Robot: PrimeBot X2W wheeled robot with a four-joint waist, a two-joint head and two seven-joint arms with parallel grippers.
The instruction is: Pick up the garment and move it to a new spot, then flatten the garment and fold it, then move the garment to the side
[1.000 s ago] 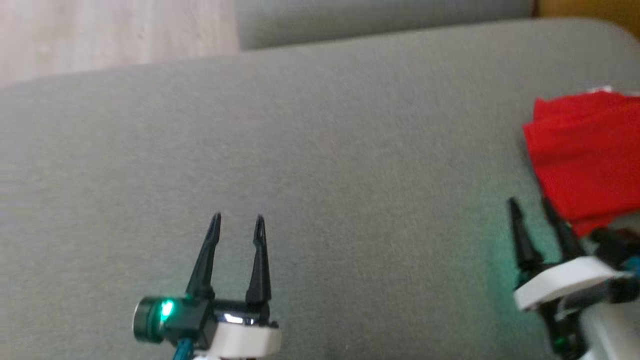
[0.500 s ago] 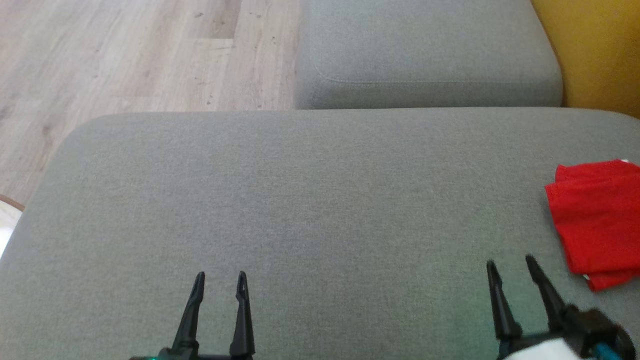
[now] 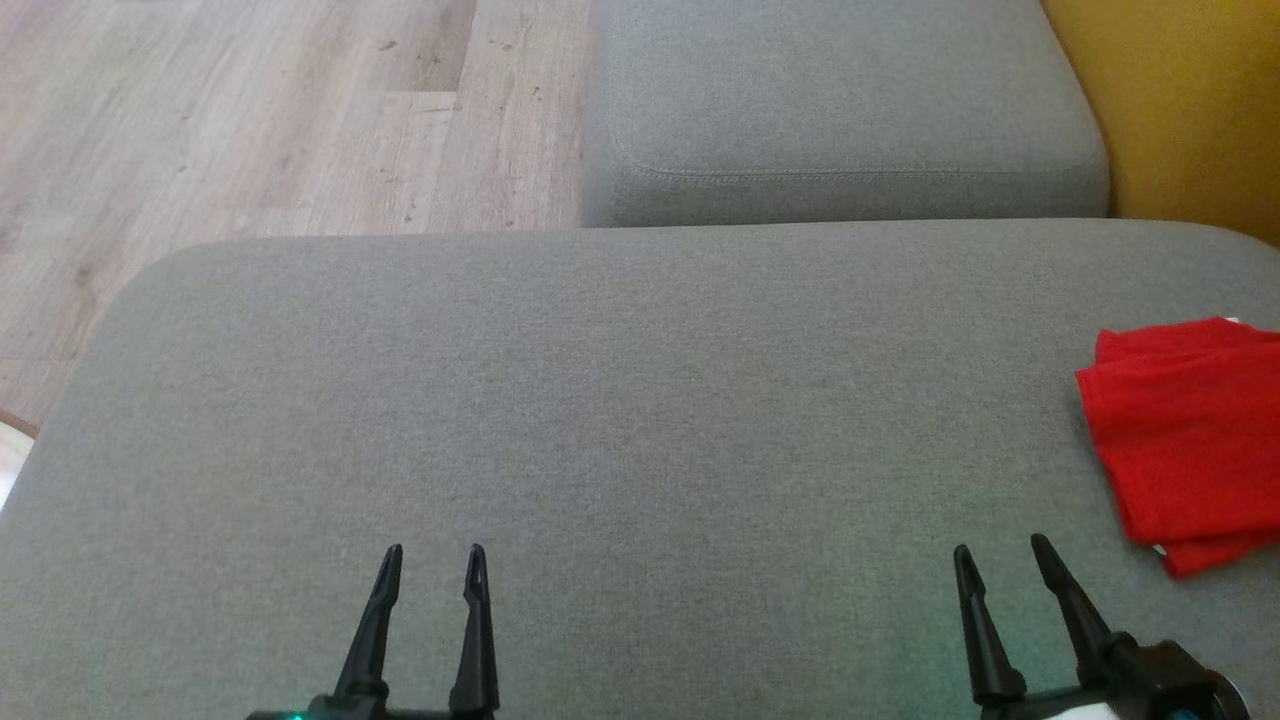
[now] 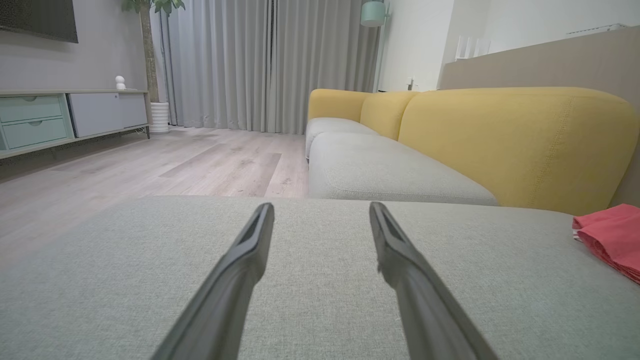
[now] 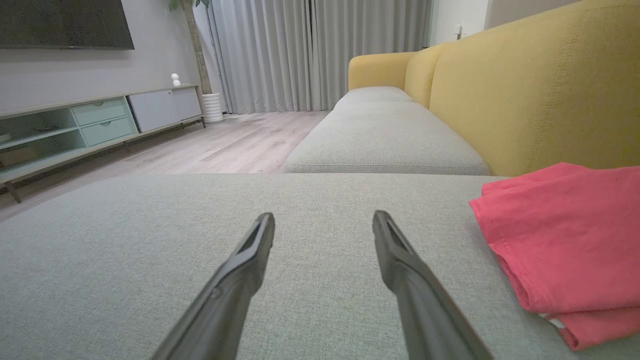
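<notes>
The garment [image 3: 1185,440] is red and lies folded in a flat stack at the right edge of the grey seat cushion [image 3: 620,420]; the same garment [image 5: 565,240] lies right of the fingers in the right wrist view and far right as garment [image 4: 610,237] in the left wrist view. My right gripper [image 3: 1000,555] stands open low at the right, just left of the garment and apart from it. My left gripper [image 3: 433,555] stands open at the lower left over bare cushion. Nothing is between either pair of fingers.
A second grey seat cushion [image 3: 840,110] lies beyond the first. The yellow sofa back [image 3: 1180,100] runs along the right. Wooden floor [image 3: 250,120] lies to the far left, with a low cabinet [image 5: 75,125] and curtains [image 5: 320,50] across the room.
The camera has tilted up, so the floor and far cushion came into sight. Both grippers sit lower in the picture, and the right one has drawn back from the garment's edge.
</notes>
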